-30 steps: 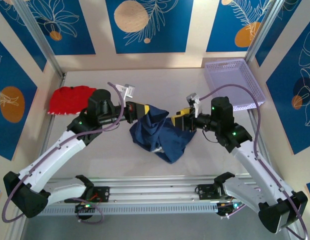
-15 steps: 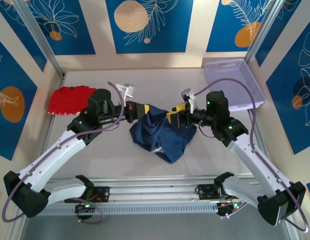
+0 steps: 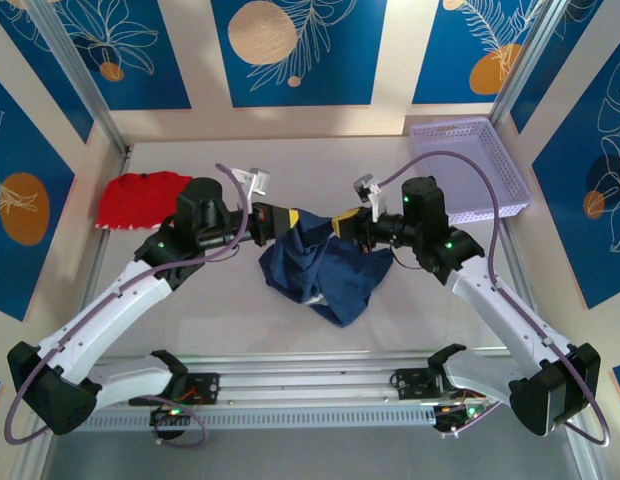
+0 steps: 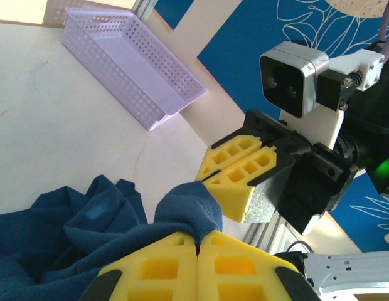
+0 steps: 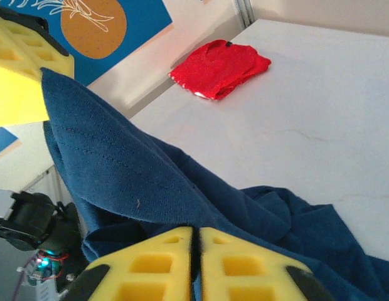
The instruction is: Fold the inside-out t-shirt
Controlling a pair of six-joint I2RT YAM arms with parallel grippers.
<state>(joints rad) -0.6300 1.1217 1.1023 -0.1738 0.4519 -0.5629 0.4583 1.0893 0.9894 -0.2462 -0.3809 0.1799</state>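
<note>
Cloth, soft, light and limp, likely best taken at hem or shoulder seams: inside-out t-shirt (image 3: 325,270) bunched on the desk (image 3: 320,170) well apart from the red garment (image 3: 140,198), raised fold pinched by left gripper (image 4: 197,241) and right gripper (image 5: 196,237), both pressed together.

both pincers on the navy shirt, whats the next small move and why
Probably draw the left pincer and right pincer apart: both are shut on the t-shirt close together, and the cloth is bunched up, so spreading should open it out.
</note>
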